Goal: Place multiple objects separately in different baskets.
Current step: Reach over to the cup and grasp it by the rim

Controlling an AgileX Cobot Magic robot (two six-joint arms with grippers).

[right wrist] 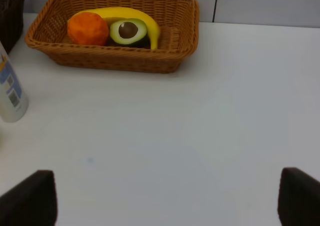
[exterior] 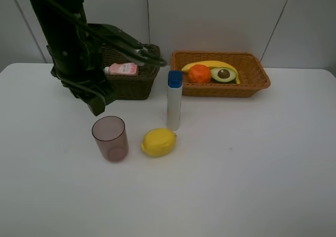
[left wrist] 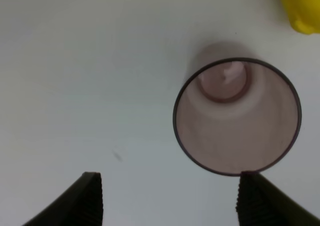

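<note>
Exterior high: the left arm (exterior: 73, 53) bends over the table's (exterior: 252, 168) rear left corner and hides part of the dark basket (exterior: 131, 85), which holds one pink bottle (exterior: 122, 69). The orange-tan basket (exterior: 247, 83) at the rear edge holds one banana (exterior: 210, 64), one orange (exterior: 199, 73) and one avocado half (exterior: 224, 74). One tumbler (exterior: 110, 138), one lemon (exterior: 158, 142) and one blue-capped white bottle (exterior: 174, 103) are mid-table.

Left wrist: left gripper (left wrist: 171, 198) jaws apart and empty, tumbler just beyond them.

Right wrist: right gripper (right wrist: 165, 198) jaws wide and empty.

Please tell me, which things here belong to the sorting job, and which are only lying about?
Belong to the job: tumbler, lemon, blue-capped bottle, pink bottle, orange, avocado, banana, dark basket, tan basket.

Not of the job: white table, grey wall behind.
</note>
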